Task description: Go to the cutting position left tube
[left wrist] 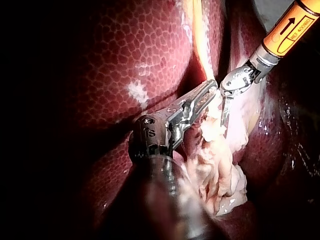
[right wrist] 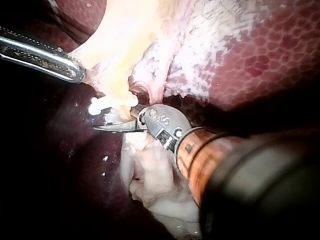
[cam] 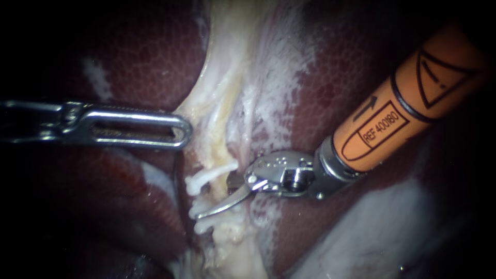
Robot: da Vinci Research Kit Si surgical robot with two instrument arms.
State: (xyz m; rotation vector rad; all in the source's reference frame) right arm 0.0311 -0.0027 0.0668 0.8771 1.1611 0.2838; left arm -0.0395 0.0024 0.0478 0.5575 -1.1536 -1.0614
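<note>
Endoscope view: right instrument (cam: 221, 199), jaws slightly open, sits between clips (cam: 211, 175) on tube (cam: 218, 150); drifting toward 7 o'clock, it may hit one.

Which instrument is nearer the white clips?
Right. The right instrument reaches in among the clips, its tip between them. The left instrument is farther up, at the edge of the pale tissue, clear of them.
</note>
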